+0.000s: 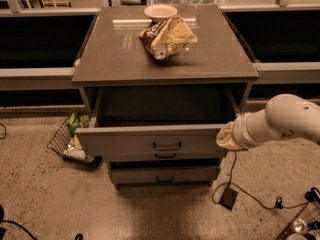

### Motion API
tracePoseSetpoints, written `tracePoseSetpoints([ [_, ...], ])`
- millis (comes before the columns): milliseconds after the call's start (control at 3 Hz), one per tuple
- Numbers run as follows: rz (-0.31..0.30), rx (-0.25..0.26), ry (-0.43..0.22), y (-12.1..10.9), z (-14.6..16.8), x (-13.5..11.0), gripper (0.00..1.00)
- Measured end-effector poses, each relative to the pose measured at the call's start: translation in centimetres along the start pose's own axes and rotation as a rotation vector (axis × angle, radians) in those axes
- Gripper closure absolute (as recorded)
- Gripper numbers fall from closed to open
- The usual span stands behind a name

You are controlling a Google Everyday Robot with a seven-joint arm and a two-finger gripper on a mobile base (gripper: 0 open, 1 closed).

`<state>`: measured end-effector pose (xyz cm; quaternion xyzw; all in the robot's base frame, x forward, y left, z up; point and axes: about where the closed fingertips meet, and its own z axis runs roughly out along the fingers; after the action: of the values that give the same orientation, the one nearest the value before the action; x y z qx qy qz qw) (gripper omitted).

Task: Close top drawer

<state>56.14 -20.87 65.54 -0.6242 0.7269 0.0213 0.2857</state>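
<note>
Grey top drawer (pixel 125 143) stands open, gripper (pixel 226 137), grip state unreadable, at its right front corner: push straight in, no skewing.

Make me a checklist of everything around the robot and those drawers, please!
Surface: grey cabinet top, carrying a crumpled snack bag with a pale bowl behind it.
Job's things: top drawer pulled far out, nothing seen inside; its bar handle is not gripped.
Clutter: wire basket with bits in it, on the floor left of the cabinet.
Hand: hand at the right end of the top drawer's front.
Cables: black cable on the floor, leading to a small dark box.
Surroundings: speckled floor; bottom drawer slightly out.
</note>
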Motion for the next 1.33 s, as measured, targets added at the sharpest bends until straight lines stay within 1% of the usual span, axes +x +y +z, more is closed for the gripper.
tracePoseSetpoints([
  [333,-0.014,0.014,-0.046,-1.8,1.3,0.4,1.00],
  [667,-0.038,0.014,-0.110,-4.1,2.9,0.3,1.00],
  [1000,-0.052,-0.004,-0.165,-5.9,4.0,-0.2,0.83],
  [1333,-0.066,-0.020,-0.197,-6.6,4.4,-0.6,0.61],
])
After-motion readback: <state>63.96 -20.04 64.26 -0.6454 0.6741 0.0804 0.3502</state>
